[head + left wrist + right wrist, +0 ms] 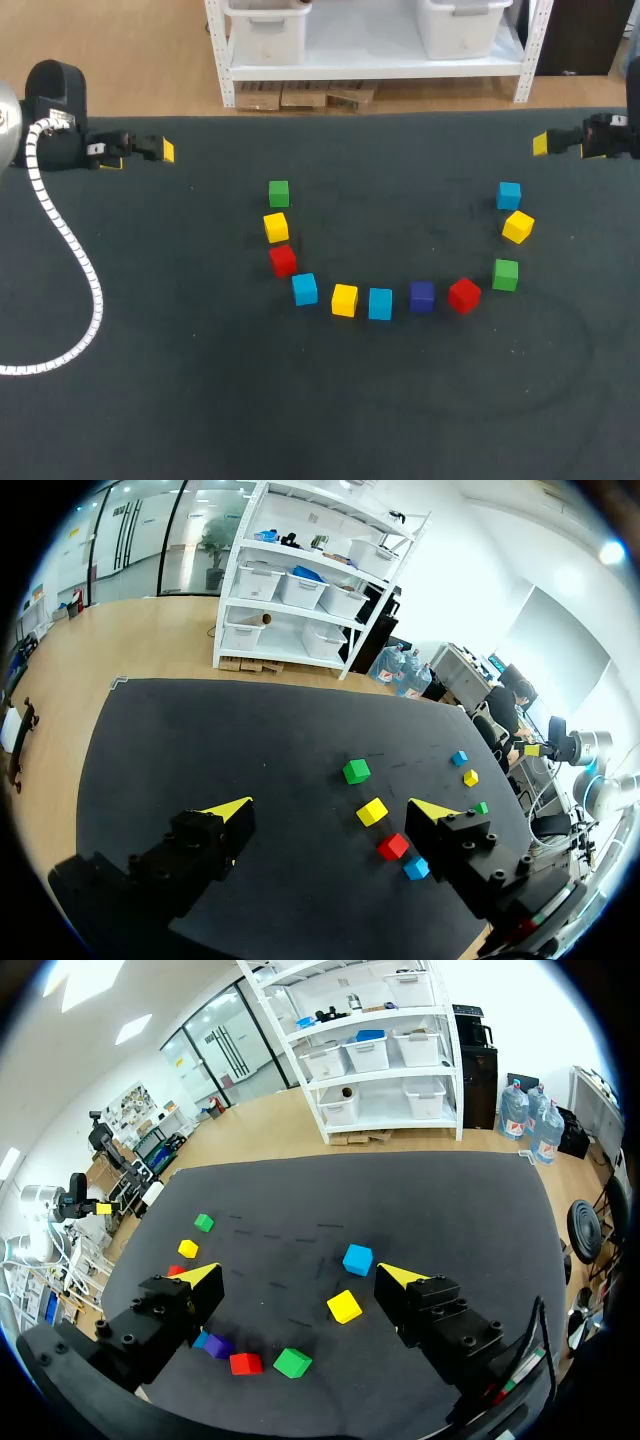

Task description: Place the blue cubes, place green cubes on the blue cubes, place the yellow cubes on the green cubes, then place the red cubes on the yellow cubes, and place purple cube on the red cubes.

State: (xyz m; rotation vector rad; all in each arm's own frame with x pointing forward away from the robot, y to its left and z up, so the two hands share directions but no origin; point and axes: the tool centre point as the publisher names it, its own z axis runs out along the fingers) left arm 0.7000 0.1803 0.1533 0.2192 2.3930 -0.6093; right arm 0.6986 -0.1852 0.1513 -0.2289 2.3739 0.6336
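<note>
Dark matting (150,400) covers the table in the head view, and every object of the task lies directly on it. At the upper left edge of the frame, the left gripper (332,812) hangs with its fingers spread wide and nothing between them, well apart from every cube. Eleven cubes sit singly in a U-shaped arc across the middle of the frame. The left limb descends from the left green cube (278,193) through the left yellow cube (276,226) and left red cube (283,260) to the left blue cube (305,289). The base runs through the middle yellow cube (344,300), middle blue cube (380,303), purple cube (422,296) and right red cube (464,295). The right limb climbs through the right green cube (505,274) and right yellow cube (517,226) to the right blue cube (509,195). At the upper right edge, the right gripper (300,1274) is likewise spread and empty. No cube rests on another, so the task appears unstarted. The blue base is not yet gathered, and the green, yellow, red and purple layers are all left to do.
</note>
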